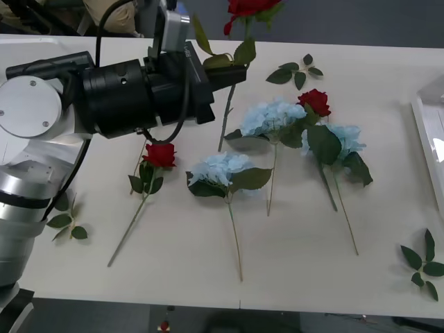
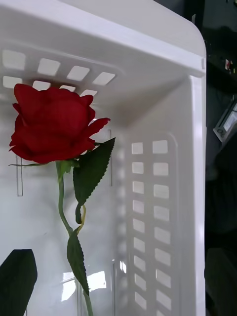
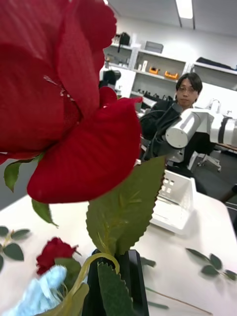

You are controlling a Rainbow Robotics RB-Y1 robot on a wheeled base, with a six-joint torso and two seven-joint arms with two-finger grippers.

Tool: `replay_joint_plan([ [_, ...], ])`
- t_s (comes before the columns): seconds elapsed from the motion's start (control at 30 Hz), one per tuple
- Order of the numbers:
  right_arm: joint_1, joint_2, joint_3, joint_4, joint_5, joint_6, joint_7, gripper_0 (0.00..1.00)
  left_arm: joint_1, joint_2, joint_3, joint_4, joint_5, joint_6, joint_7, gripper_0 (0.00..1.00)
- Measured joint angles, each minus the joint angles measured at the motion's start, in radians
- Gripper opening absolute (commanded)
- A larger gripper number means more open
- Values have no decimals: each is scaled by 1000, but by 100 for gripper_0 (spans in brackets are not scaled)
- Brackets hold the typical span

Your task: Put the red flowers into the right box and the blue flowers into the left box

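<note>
Roses were split: the left gripper (image 1: 220, 75) was clamped on a red rose (image 1: 246, 8) stem, raised over the far table; another rose (image 2: 52, 123) lay inside the right box (image 2: 163, 197). The right gripper was open, not gripping it. Thin stem might slip or swing.

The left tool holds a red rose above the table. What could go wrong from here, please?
1. The held rose hangs its long stem below the left tool, close to the blue flowers. Carrying it sideways could drag them.
2. The right arm is over the right box, so the two arms might collide there if the left one delivers the rose.
</note>
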Motion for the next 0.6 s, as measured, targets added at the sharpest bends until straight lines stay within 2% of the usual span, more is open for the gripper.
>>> replay_joint_plan([
  [0.2,0,0,0,0,-81,0,14,100,-47,-15,-87,94,53,-23,-37,0],
  [0.37,0,0,-1,-4,-237,7,201,100,-66,-60,-101,143,88,-27,-123,0],
  [0.6,3,0,-53,-141,-408,187,257,100,-105,-95,-194,176,103,-127,-131,0],
])
